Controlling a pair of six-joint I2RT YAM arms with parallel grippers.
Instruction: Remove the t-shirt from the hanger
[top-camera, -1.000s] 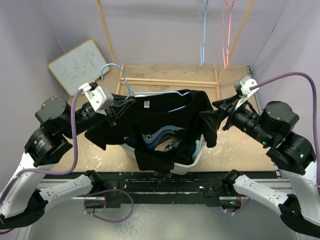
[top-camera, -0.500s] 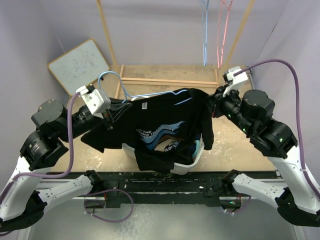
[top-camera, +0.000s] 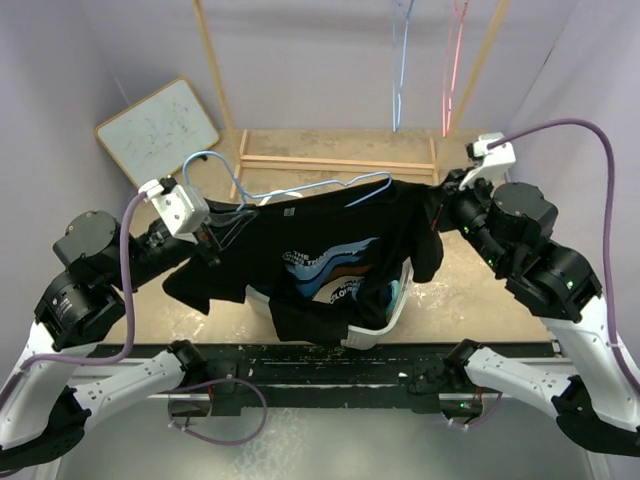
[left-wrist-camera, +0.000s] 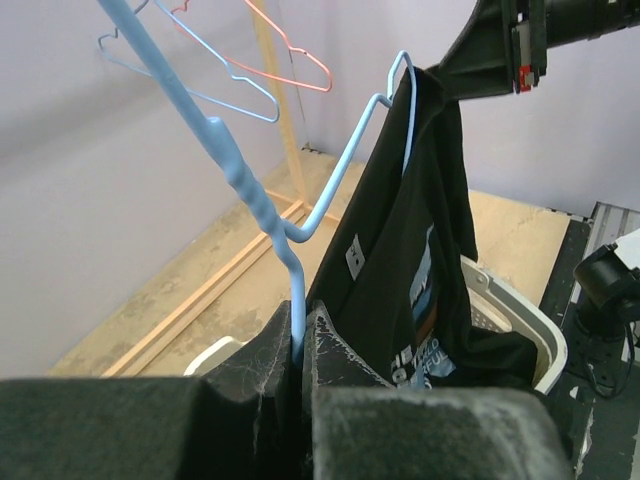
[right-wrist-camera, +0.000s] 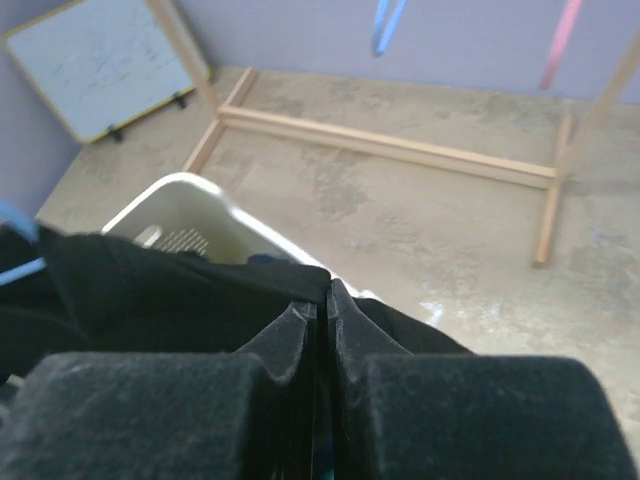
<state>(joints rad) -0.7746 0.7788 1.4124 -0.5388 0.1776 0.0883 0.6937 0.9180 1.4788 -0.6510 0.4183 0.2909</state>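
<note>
A black t-shirt (top-camera: 320, 250) with a blue wave print hangs on a light-blue wire hanger (left-wrist-camera: 247, 190) between the two arms, above the basket. My left gripper (top-camera: 212, 240) is shut on the hanger's neck, and in the left wrist view the blue wire runs between its fingertips (left-wrist-camera: 298, 335). The t-shirt (left-wrist-camera: 400, 260) drapes from the hanger's far shoulder. My right gripper (top-camera: 437, 200) is at the shirt's right shoulder. Seen from the right wrist, it (right-wrist-camera: 322, 290) is shut on a fold of the black t-shirt (right-wrist-camera: 150, 290).
A white laundry basket (top-camera: 385, 320) with clothes in it sits under the shirt. A whiteboard (top-camera: 160, 125) leans at the back left. A wooden rack frame (top-camera: 340, 160) stands behind. From it hang a blue hanger (top-camera: 398, 60) and a red hanger (top-camera: 455, 60).
My right gripper went from open beside the sleeve to shut on the shirt's right shoulder. The left arm carried the hanger a little to the left, and the shirt is stretched wider.
</note>
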